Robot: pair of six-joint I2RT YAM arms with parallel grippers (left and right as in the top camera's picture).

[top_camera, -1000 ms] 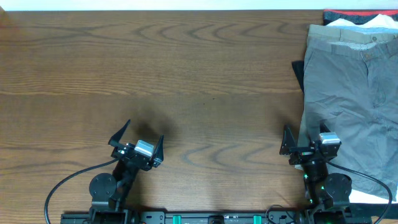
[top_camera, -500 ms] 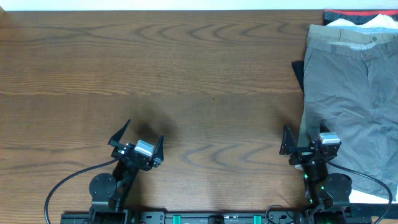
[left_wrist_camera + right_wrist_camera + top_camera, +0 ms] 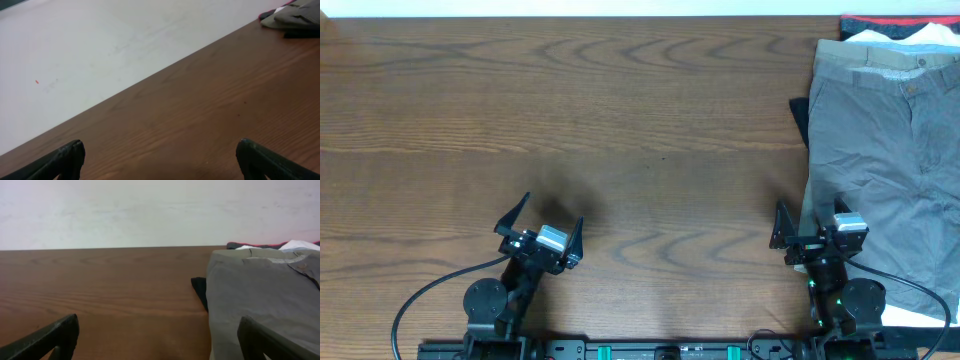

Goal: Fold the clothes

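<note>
Overhead, grey shorts [image 3: 890,170] lie rightward on the surface [image 3: 650,120]. Left hand [image 3: 552,210] and right hand [image 3: 808,208] sit empty, both spread apart.

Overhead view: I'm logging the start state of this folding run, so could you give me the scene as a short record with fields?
surface: wooden table
top garment: grey shorts, unfolded and wrinkled, at the right side
beneath it: khaki trousers, white garment, red-black garment, edges showing at the far end
left gripper: open, empty, over bare wood
right gripper: open, empty, by the shorts' near left edge
folding: not begun
</note>
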